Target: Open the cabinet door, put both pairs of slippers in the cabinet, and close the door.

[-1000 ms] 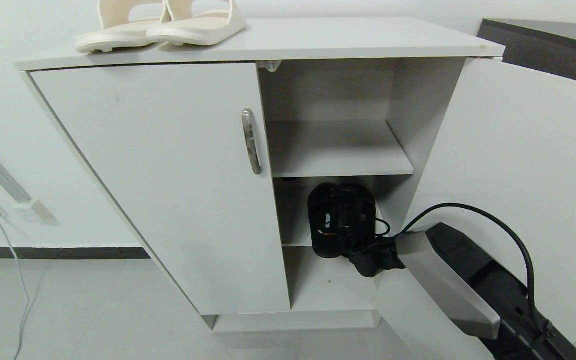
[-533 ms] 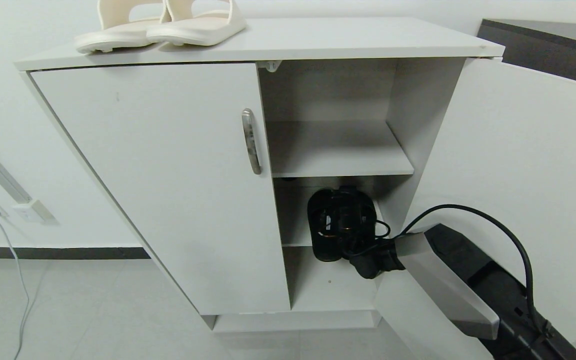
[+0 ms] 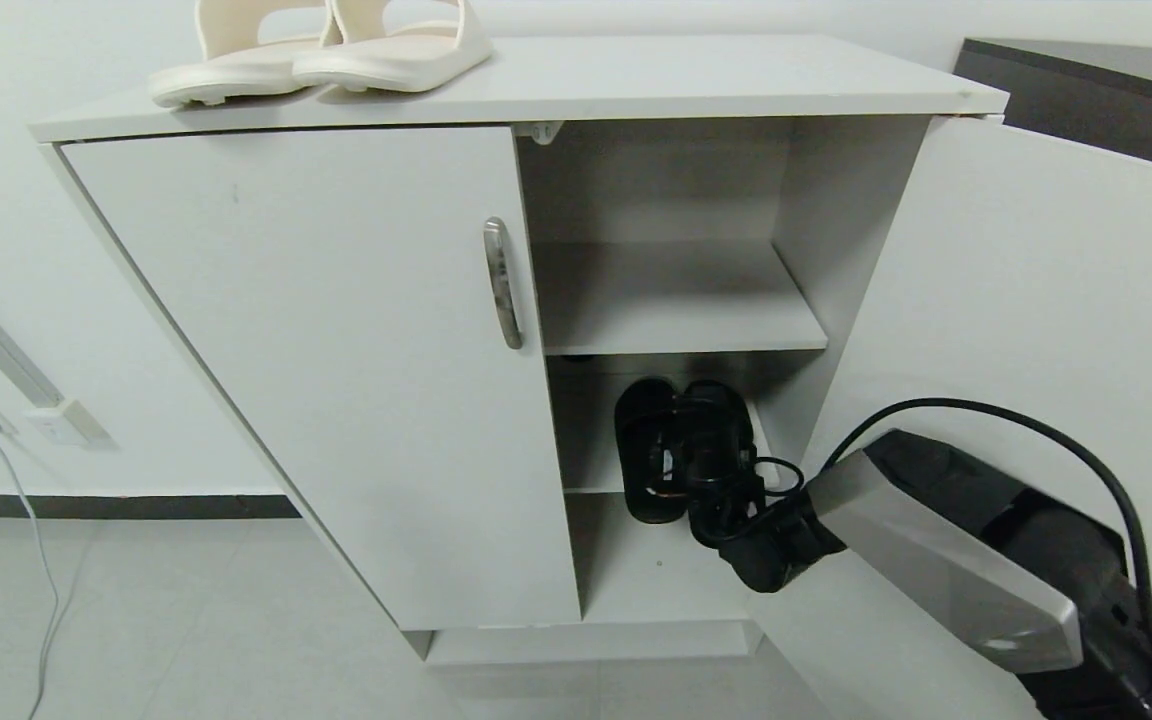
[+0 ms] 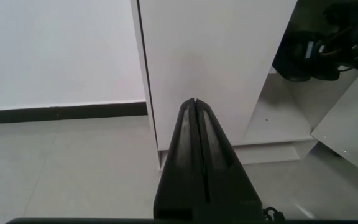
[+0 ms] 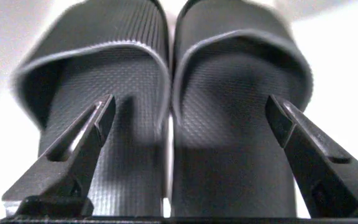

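One pair placed: leave black slippers [image 3: 651, 450] on the second shelf of the cabinet [image 3: 316, 380], draw the released, spread-fingered right gripper [image 5: 190, 102] clear, then fetch white slippers [image 3: 321, 55] from the top's front-left corner, with left gripper [image 4: 194, 104] clenched empty.

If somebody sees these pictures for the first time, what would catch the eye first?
The black slippers lie side by side in the middle compartment of the white cabinet, whose right door stands open. The right gripper is in front of them, open, one finger on each side of the pair. A cream pair of slippers sits on the cabinet's top, above the shut left door.
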Robot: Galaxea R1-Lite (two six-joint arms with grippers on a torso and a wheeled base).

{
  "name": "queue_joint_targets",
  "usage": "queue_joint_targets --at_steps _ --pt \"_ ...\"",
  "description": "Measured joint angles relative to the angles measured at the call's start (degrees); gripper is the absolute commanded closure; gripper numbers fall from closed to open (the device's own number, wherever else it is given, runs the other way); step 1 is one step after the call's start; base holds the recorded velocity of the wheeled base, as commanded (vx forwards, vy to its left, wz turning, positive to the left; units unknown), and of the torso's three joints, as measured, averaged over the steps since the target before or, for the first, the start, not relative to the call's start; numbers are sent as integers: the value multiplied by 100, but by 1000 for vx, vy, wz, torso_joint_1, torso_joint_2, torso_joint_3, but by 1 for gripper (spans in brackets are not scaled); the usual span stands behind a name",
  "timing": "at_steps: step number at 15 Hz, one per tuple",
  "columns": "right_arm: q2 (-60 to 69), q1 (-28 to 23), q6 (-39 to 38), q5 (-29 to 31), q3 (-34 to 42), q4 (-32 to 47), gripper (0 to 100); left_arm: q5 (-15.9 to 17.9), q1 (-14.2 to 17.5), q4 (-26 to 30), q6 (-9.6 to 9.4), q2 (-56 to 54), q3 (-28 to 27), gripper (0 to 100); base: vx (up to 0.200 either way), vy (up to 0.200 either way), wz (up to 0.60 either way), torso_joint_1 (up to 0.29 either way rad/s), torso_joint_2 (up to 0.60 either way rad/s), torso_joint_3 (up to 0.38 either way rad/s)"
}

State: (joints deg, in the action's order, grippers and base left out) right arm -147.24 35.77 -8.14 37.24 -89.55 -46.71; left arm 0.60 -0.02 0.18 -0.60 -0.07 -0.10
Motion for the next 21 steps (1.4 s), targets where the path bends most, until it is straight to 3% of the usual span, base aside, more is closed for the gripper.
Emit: queue_joint_targets --at_steps 4,9,14,21 --pt "1022 345 18 12 1822 -806 0 2 -5 0 -2 0 0 100 0 0 0 0 0 0" --pt "2293 1014 -129 -98 3766 -1090 0 6 -5 0 -2 0 0 100 0 0 0 0 0 0" --pt "2626 1079 -258 -244 4127 -1117 0 11 -5 0 0 0 0 100 0 0 0 0 0 0" --pt "2623 1089 -258 -202 4196 -1265 0 9 -5 0 6 0 0 100 -200 0 0 4 4 2"
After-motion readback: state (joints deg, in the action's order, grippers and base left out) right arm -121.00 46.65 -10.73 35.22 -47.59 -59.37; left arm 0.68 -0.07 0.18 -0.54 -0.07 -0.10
